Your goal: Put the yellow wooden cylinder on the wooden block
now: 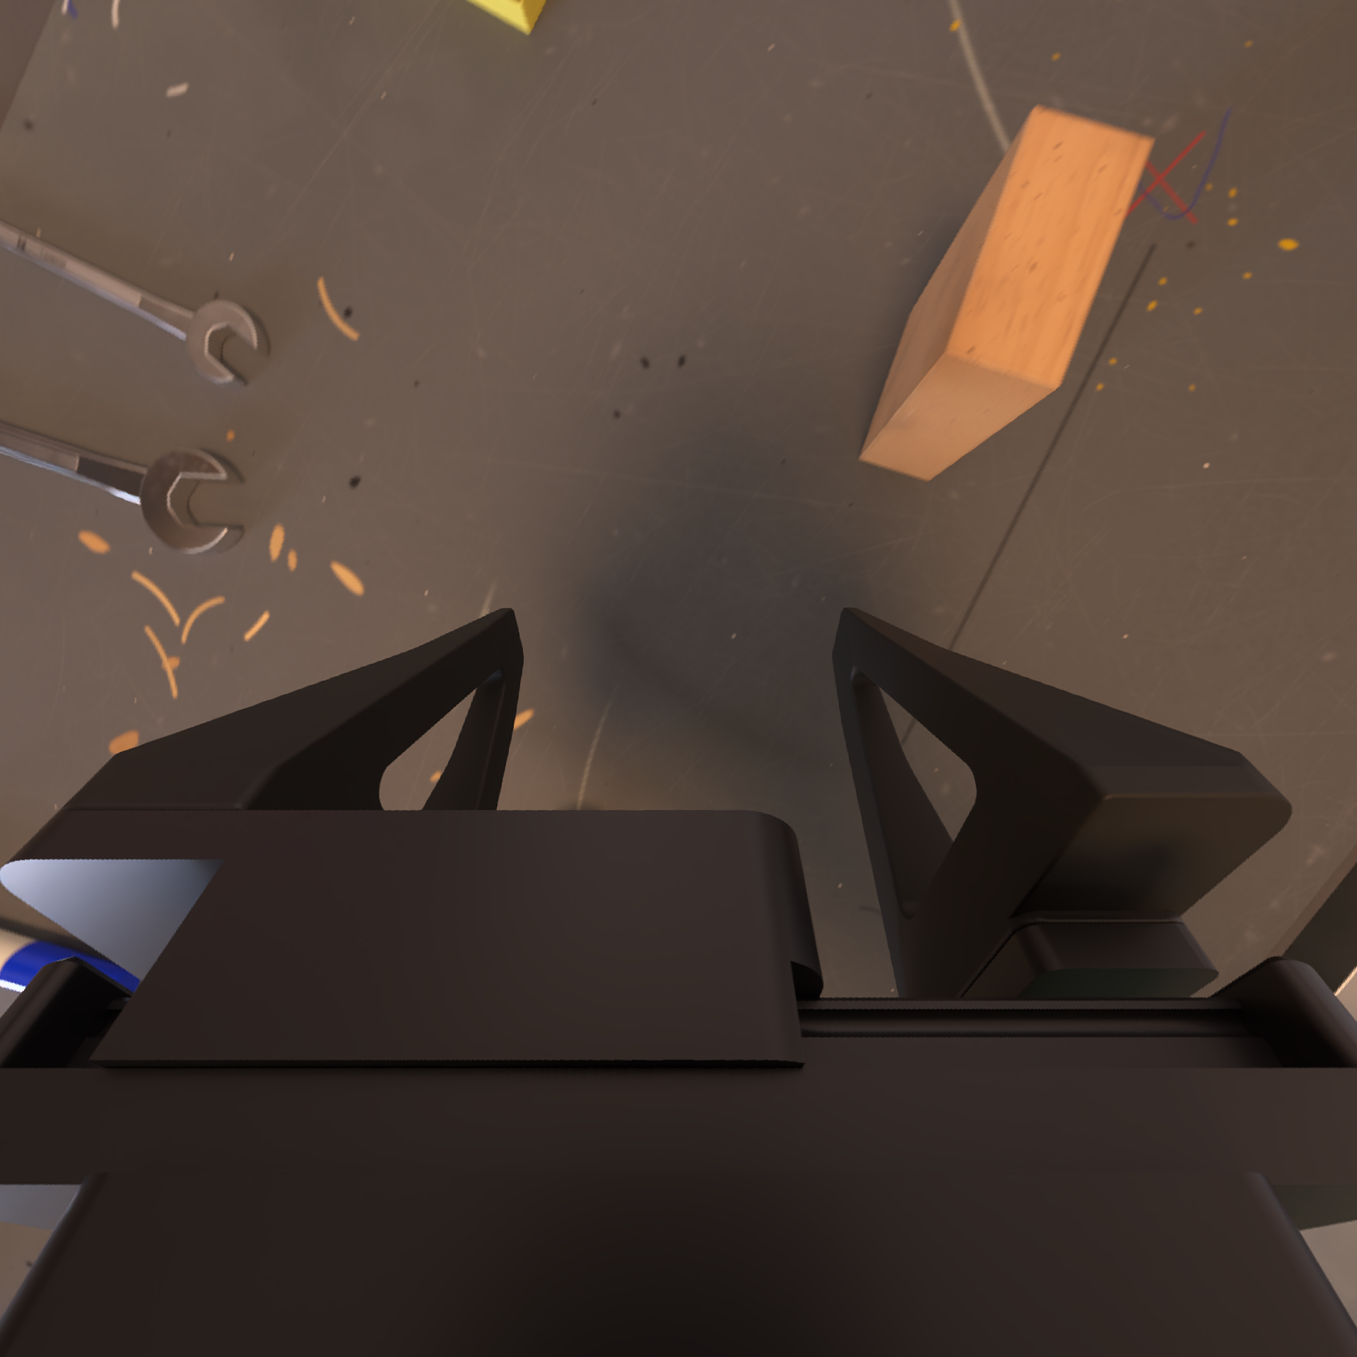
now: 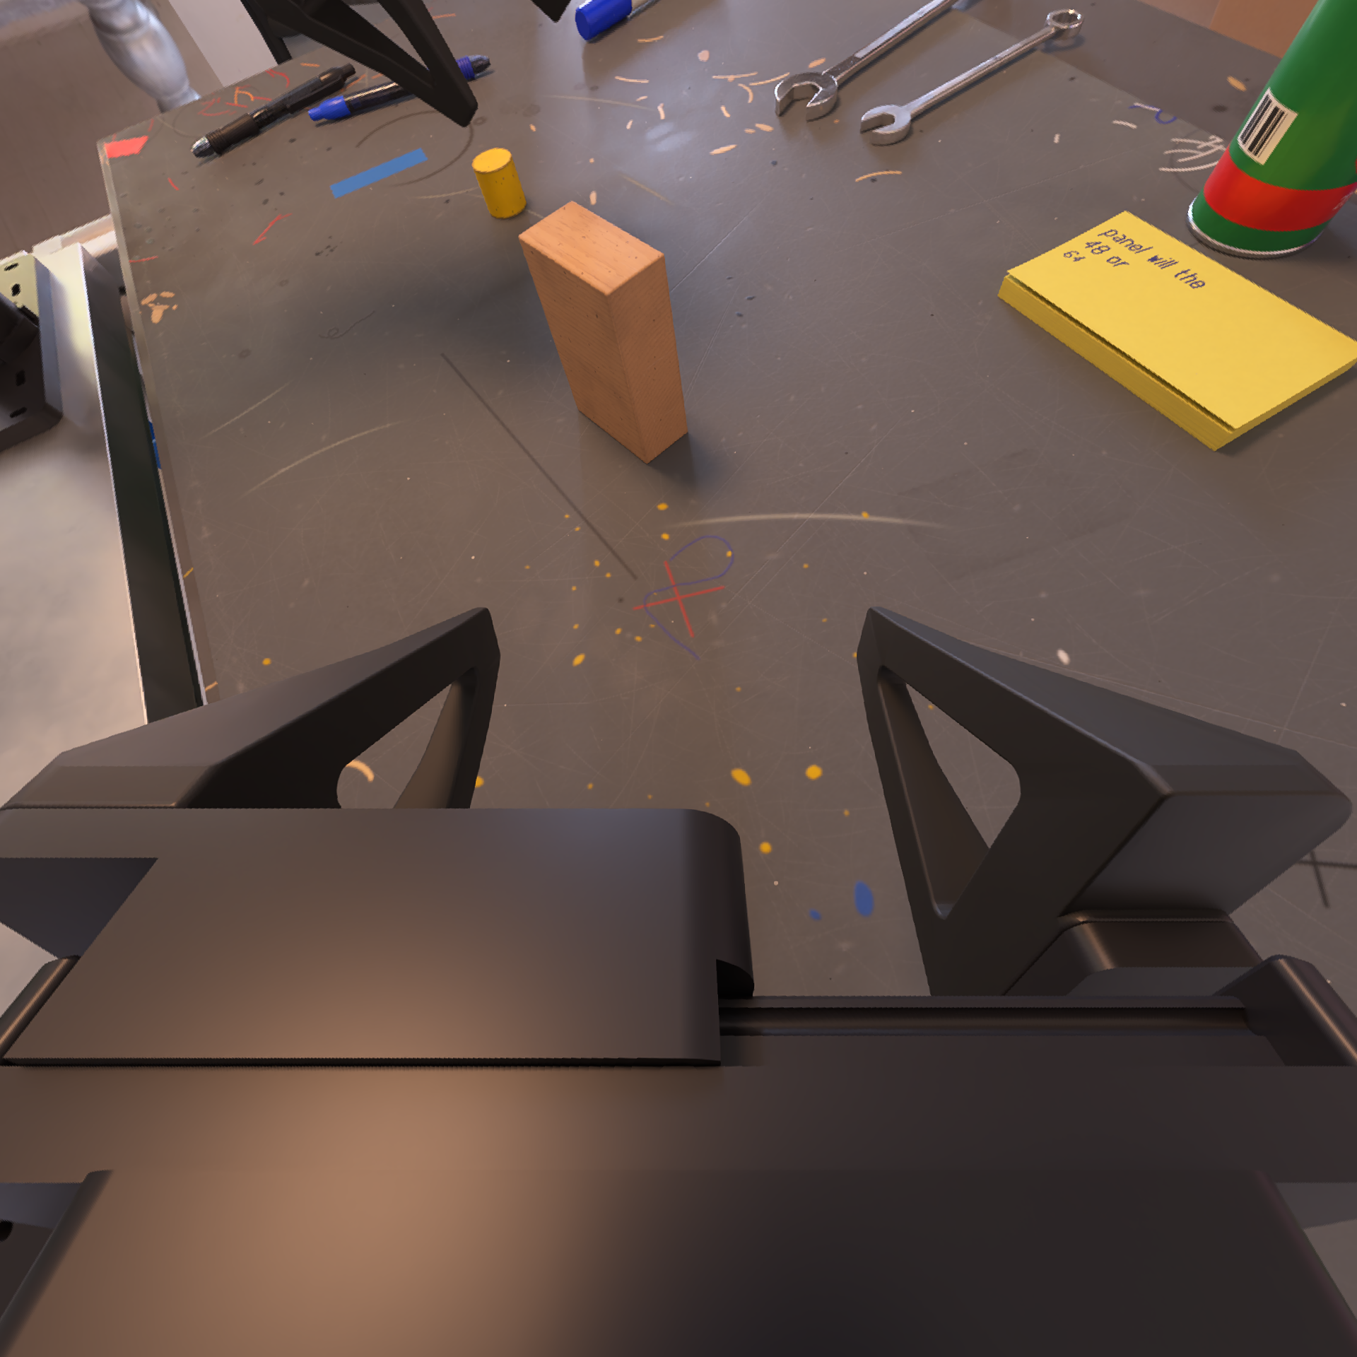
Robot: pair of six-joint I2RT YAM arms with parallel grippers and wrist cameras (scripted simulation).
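The yellow wooden cylinder (image 2: 499, 182) stands upright on the grey table in the right wrist view, just behind the wooden block (image 2: 609, 330), apart from it. The block stands on end on the table and also shows in the left wrist view (image 1: 1021, 279) at the upper right. My left gripper (image 1: 675, 624) is open and empty above bare table; the cylinder is not in its view. One finger of it shows in the right wrist view (image 2: 411, 59), above and left of the cylinder. My right gripper (image 2: 679, 624) is open and empty, well short of the block.
Two wrenches (image 2: 866, 66) lie at the back, also in the left wrist view (image 1: 183, 330). A yellow notepad (image 2: 1189, 330) and a green and red can (image 2: 1292, 147) sit at the right. Pens (image 2: 272, 110) lie at the back left. The table's left edge (image 2: 139, 440) drops off.
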